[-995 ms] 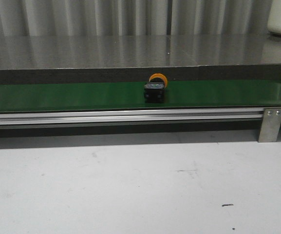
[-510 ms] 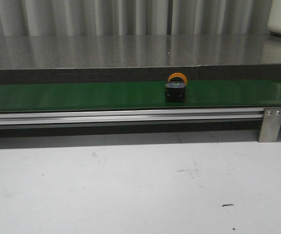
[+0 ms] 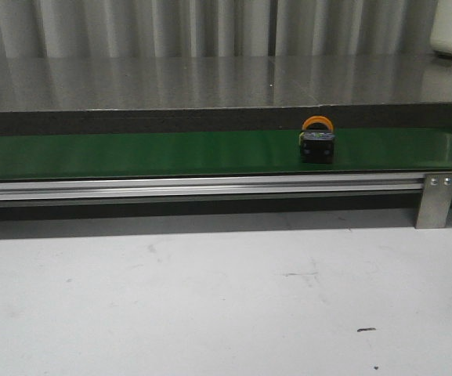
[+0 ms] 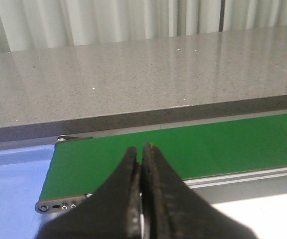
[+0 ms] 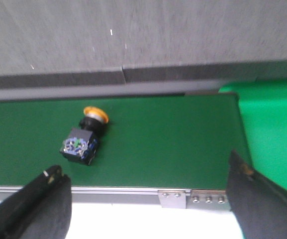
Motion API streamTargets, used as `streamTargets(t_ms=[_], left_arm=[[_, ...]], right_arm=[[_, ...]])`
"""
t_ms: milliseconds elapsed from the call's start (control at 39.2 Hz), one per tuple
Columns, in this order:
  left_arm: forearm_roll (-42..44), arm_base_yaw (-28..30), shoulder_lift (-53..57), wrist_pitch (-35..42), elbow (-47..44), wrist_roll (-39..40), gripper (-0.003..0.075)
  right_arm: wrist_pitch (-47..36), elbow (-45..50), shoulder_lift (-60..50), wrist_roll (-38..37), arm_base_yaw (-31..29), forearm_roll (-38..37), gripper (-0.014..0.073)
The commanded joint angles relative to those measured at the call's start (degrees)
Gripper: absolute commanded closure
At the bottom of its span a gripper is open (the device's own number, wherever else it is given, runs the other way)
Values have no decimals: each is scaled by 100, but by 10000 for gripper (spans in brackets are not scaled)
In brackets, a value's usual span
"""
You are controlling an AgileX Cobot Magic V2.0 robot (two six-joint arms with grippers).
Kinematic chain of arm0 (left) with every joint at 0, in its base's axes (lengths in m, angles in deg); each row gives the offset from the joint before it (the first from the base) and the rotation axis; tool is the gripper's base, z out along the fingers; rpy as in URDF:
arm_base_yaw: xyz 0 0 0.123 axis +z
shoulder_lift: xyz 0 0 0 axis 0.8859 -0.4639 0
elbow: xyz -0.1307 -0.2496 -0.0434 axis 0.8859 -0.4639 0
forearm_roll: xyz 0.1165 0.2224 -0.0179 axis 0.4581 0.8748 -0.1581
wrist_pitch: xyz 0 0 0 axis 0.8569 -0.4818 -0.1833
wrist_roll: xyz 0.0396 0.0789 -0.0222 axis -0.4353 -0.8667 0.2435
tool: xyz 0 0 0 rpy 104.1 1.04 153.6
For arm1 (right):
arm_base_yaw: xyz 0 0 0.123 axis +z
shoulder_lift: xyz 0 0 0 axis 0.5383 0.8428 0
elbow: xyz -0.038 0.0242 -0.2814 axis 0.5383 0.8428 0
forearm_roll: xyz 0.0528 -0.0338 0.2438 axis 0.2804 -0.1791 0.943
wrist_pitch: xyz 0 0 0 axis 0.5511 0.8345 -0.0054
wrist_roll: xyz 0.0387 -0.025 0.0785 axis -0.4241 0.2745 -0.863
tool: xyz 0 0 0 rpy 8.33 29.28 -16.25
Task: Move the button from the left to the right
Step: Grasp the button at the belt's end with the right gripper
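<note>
The button [image 3: 318, 140] has an orange-yellow round head and a black boxy body. It lies on its side on the green conveyor belt [image 3: 131, 153], right of centre in the front view. In the right wrist view the button [image 5: 83, 139] lies on the belt [image 5: 173, 139], head pointing away. My right gripper [image 5: 143, 172] is open wide over the belt's near rail, and the button lies just beyond one of its fingers [image 5: 44, 199]. My left gripper [image 4: 142, 152] is shut and empty over the belt's left end [image 4: 108, 159]. Neither gripper shows in the front view.
An aluminium rail [image 3: 194, 188] with a bracket [image 3: 437, 200] runs along the belt's near edge. A grey speckled counter [image 3: 210, 82] lies behind the belt. A white table [image 3: 210, 298] is in front. A blue surface [image 4: 9, 189] adjoins the belt's left end; a bright green one [image 5: 272, 124] adjoins its right end.
The button has travelled to the right along the belt, from about the middle to right of centre. No arm shows in the front view.
</note>
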Motion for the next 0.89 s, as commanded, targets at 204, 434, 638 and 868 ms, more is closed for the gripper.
streamTargets(t_ms=[204,434,638,868], left_arm=[[-150,-51,-71,429,146,6,741],[-150,-51,-71,429,146,6,741],[-150,-51,-71,429,146,6,741],[-150,-51,-71,429,146,6,741]], right_arm=[[475,-1794,2058,22,-8,427,-52],[1028,-2607,3044,27,11,720,-52],[1241,-3060,3689,27,69,733,-52],[1323,-3283,4121,27,59,715,-41]])
